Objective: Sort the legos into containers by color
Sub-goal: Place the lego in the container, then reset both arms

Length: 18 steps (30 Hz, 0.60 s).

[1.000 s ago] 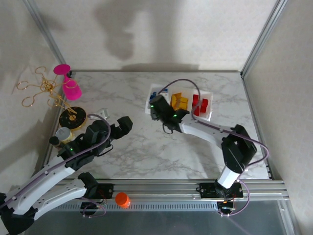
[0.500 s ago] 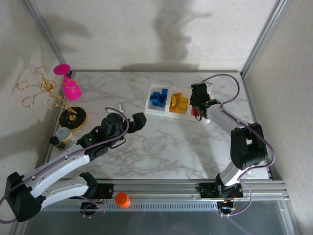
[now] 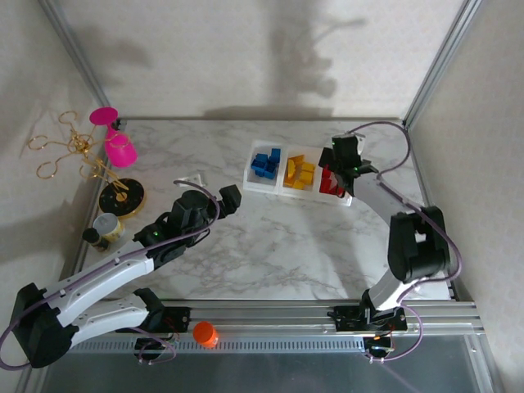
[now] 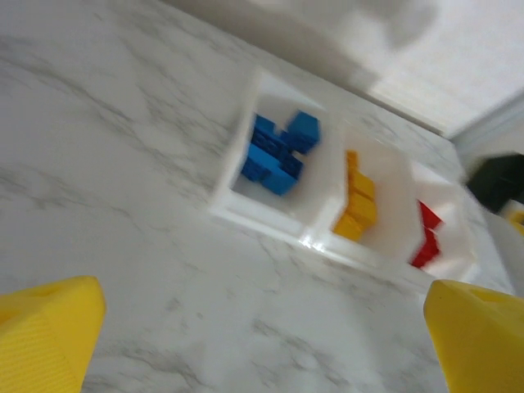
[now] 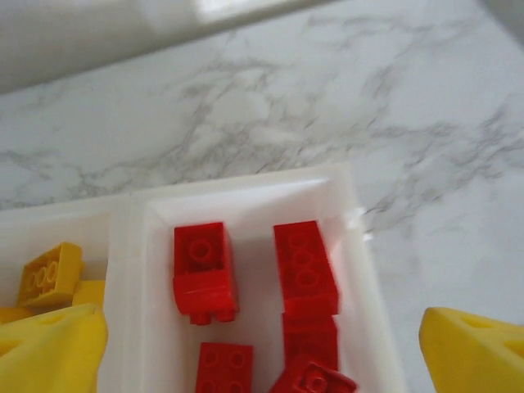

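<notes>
surface: white grey-veined marble table (image 3: pixel 270 246) lying under soft light | walls: pale textured panels (image 3: pixel 246 49) closing in on three sides, shadows falling on the back one | frame: aluminium posts (image 3: pixel 435 67) rising at far corners

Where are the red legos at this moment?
In the top view the red legos lie in the rightmost compartment of the tray, right of the centre of the table, next to the yellow legos.

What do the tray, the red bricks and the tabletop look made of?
Tray: whitish, slightly translucent plastic, likely; smooth glossy walls. Red bricks: hard moulded plastic, glossy, with round studs. Tabletop: marble-look, grey-veined white; real stone or printed laminate, cannot tell.
</notes>
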Tool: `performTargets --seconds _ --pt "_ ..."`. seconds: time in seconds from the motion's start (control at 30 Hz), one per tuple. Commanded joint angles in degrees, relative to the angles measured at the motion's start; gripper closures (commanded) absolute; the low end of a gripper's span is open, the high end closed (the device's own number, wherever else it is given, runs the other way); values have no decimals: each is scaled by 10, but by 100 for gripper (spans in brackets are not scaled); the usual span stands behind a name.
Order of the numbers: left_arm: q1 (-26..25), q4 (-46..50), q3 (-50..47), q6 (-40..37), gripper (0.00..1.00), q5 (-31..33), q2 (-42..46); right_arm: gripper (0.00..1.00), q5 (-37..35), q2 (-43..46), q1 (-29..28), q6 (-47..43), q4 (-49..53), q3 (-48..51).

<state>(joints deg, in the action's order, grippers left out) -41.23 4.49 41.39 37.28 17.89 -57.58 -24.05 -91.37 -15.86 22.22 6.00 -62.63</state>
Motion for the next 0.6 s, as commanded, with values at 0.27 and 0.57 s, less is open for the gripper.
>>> performTargets --seconds 0.27,0.57 --pt "218 -311 -137 -232 0 182 -66 1 -176 154 69 -65 -284 296" --pt "316 -647 -268 -308 0 102 -181 2 -28 97 132 -124 -600 429"
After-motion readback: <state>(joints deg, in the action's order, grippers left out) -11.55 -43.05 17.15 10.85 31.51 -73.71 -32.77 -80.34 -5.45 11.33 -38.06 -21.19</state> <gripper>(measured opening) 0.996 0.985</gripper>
